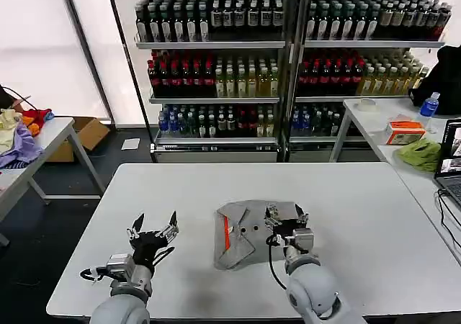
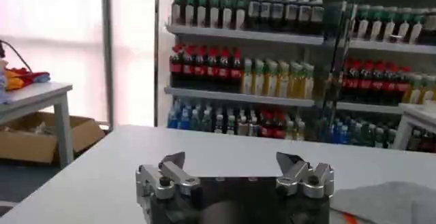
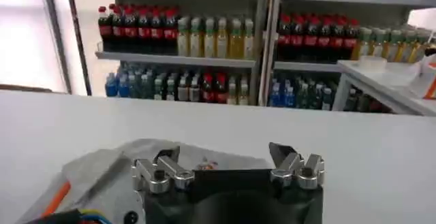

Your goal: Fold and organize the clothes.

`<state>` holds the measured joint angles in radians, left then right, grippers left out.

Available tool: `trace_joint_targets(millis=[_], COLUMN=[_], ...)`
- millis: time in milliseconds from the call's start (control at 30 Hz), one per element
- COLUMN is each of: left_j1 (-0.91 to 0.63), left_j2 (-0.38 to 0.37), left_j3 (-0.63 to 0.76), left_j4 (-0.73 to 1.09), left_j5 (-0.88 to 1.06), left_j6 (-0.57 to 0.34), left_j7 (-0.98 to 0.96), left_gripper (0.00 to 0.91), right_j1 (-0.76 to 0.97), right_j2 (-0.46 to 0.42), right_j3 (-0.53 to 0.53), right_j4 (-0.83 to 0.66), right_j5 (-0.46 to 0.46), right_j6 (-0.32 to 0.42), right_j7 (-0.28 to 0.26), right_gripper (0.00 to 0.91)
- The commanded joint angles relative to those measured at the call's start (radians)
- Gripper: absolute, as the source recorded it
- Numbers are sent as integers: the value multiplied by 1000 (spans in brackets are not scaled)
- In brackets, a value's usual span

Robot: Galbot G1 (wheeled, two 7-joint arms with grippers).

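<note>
Right tool (image 1: 287, 217), released, hovers over the folded grey shirt's (image 1: 241, 241) right edge, mid-tabletop (image 1: 360, 209). Left tool (image 1: 153, 227) (also released) waits well left; shirt's orange-lined collar faces it.

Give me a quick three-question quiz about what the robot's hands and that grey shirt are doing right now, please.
1. True or false: the left gripper holds the grey shirt.
2. The right gripper is: A) over the shirt's right part, B) off the white table, C) at the shelves.
3. What colour lines the shirt's collar?

Key: 1. False; it is open above bare table, left of the shirt. 2. A. 3. Orange.
</note>
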<state>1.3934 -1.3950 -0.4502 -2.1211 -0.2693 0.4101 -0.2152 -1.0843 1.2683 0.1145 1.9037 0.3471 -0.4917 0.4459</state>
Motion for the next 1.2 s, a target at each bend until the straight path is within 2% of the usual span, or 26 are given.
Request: trace_joint_targets(millis=[33,167,333,433,733,967,1200], left_j1=[7,11,12,11,9,27,32], left_j2=[0,1,4,5,7,3,-6], left_j3=[-3,-5,-8,-8,-8,0,12], left_j4=[-1,-2,0,3,10,12,5], left_j5=[-1,-2,-3,-3,-3,1,10], left_j6=[-1,-1,-1,1,1,-1,0], left_j7=[2,3,4,4,5,12,14], left_gripper=[907,907,907,907,907,907,907], right_j1=[89,133,147,144,132,111,-5], right_j2=[90,108,124,132,139,112,36], right_j3=[-76,-93,-96,-89,-77,-54,-106], right_j4=[-160,-223,-246,-244,-252,-111,79], right_j5=[-91,-110,-59,5,13,-3,39], right_j6=[59,68,1,-42,-41,25,-8], right_j7=[12,16,57,92,76,30,35], right_gripper=[907,907,907,907,907,907,907])
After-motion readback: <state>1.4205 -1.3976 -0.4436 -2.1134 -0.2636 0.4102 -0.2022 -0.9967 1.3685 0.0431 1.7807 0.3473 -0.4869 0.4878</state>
